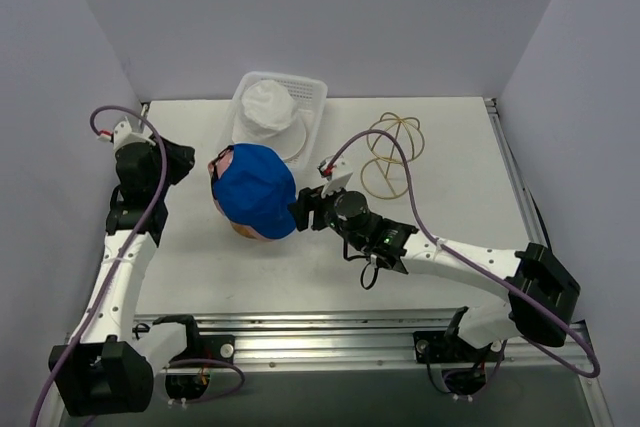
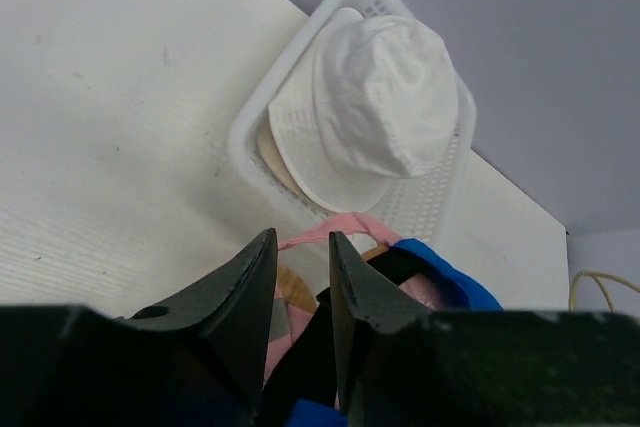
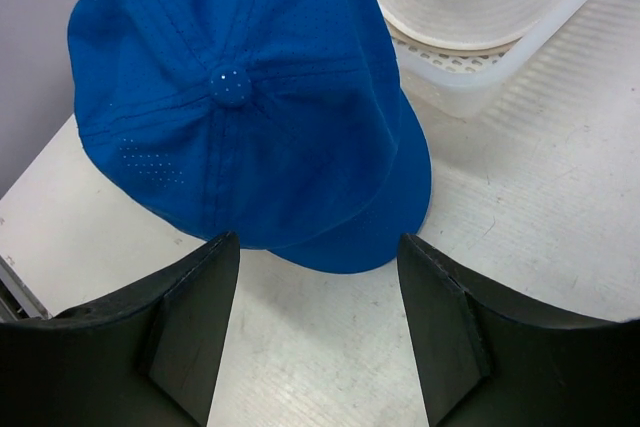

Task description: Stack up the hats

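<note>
Two sets of fingers are flanking the hats. At the bottom of the left wrist view, the left fingers (image 2: 240, 307) are standing slightly parted and clamping nothing at their tips, with the pink cap (image 2: 335, 229) strap showing just beyond. The right fingers (image 3: 185, 327) are spreading wide and empty, facing the royal blue cap (image 3: 240, 97), which is sitting on the pink cap mid-worktop (image 2: 100, 147). That pair looks stacked. The off-white floppy hat (image 2: 375, 107) is lying in the white mesh basket (image 2: 250, 132), upper centre, probably next to go on.
</note>
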Robot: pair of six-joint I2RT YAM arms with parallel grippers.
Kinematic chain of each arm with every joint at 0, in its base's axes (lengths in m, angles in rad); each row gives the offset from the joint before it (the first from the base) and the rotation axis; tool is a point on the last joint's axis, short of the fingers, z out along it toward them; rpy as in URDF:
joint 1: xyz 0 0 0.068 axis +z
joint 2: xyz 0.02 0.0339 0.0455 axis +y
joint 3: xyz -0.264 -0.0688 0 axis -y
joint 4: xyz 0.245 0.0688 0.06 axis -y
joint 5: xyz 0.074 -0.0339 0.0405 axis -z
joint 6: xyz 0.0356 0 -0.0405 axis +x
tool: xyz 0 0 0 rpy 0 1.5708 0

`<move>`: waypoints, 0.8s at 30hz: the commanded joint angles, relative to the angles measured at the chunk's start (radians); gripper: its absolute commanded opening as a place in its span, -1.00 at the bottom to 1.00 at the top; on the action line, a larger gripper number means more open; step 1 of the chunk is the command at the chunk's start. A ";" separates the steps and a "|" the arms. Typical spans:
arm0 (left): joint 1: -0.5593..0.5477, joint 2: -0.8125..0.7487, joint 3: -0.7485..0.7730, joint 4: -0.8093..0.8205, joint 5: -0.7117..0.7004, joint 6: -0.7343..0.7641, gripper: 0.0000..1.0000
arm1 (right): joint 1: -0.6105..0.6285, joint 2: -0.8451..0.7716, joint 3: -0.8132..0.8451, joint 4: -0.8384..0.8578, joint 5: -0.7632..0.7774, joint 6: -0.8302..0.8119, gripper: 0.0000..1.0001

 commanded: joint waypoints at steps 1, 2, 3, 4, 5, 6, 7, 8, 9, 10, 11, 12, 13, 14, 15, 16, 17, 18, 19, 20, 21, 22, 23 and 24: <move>-0.022 0.042 0.074 -0.080 0.049 0.098 -0.28 | 0.009 0.030 0.068 0.056 0.031 -0.016 0.21; -0.022 0.052 0.082 -0.075 0.052 0.101 -0.28 | 0.009 0.035 0.073 0.053 0.036 -0.017 0.21; -0.057 0.058 0.088 -0.075 0.055 0.105 -0.27 | 0.010 0.039 0.076 0.052 0.039 -0.017 0.21; -0.062 0.075 0.095 -0.080 0.057 0.111 -0.28 | 0.010 0.045 0.079 0.050 0.039 -0.019 0.21; -0.076 0.082 0.106 -0.081 0.060 0.117 -0.27 | 0.010 0.048 0.084 0.047 0.042 -0.019 0.21; -0.082 0.089 0.109 -0.078 0.068 0.124 -0.27 | 0.010 0.050 0.087 0.044 0.045 -0.022 0.21; -0.088 0.095 0.111 -0.083 0.066 0.131 -0.28 | 0.010 0.051 0.087 0.042 0.047 -0.022 0.21; -0.100 0.090 0.111 -0.081 0.058 0.134 -0.28 | 0.012 0.053 0.092 0.039 0.048 -0.023 0.21; -0.110 0.089 0.106 -0.080 0.046 0.137 -0.28 | 0.010 0.055 0.093 0.036 0.048 -0.025 0.21; -0.120 0.081 0.103 -0.072 0.032 0.147 -0.27 | 0.010 0.053 0.095 0.035 0.050 -0.025 0.21; -0.130 0.078 0.099 -0.069 0.026 0.154 -0.26 | 0.010 0.055 0.095 0.036 0.048 -0.025 0.21; -0.140 0.078 0.094 -0.066 0.026 0.157 -0.25 | 0.010 0.053 0.093 0.038 0.048 -0.025 0.21; -0.143 0.076 0.095 -0.068 0.026 0.158 -0.25 | 0.010 0.055 0.093 0.039 0.048 -0.025 0.21; -0.150 0.076 0.094 -0.071 -0.006 0.160 -0.25 | 0.010 0.056 0.092 0.042 0.048 -0.025 0.21; -0.154 0.076 0.094 -0.078 -0.020 0.161 -0.25 | 0.010 0.058 0.093 0.044 0.048 -0.025 0.21; -0.157 0.075 0.095 -0.087 -0.035 0.166 -0.25 | 0.009 0.062 0.093 0.044 0.053 -0.026 0.21; -0.162 0.073 0.095 -0.091 -0.044 0.167 -0.26 | 0.009 0.067 0.093 0.044 0.055 -0.028 0.21; -0.166 0.072 0.095 -0.095 -0.061 0.167 -0.26 | 0.009 0.070 0.095 0.046 0.056 -0.026 0.21; -0.168 0.072 0.094 -0.100 -0.067 0.167 -0.26 | 0.009 0.076 0.095 0.049 0.055 -0.028 0.21; -0.170 0.072 0.094 -0.103 -0.072 0.167 -0.27 | 0.009 0.079 0.095 0.053 0.055 -0.028 0.21; -0.171 0.073 0.094 -0.109 -0.090 0.167 -0.28 | 0.009 0.082 0.095 0.053 0.055 -0.028 0.21; -0.177 0.073 0.095 -0.117 -0.098 0.169 -0.28 | 0.009 0.088 0.098 0.052 0.053 -0.028 0.21; -0.179 0.073 0.094 -0.118 -0.103 0.169 -0.28 | 0.009 0.091 0.099 0.052 0.055 -0.028 0.21; -0.180 0.073 0.094 -0.120 -0.110 0.170 -0.29 | 0.009 0.094 0.099 0.052 0.053 -0.028 0.21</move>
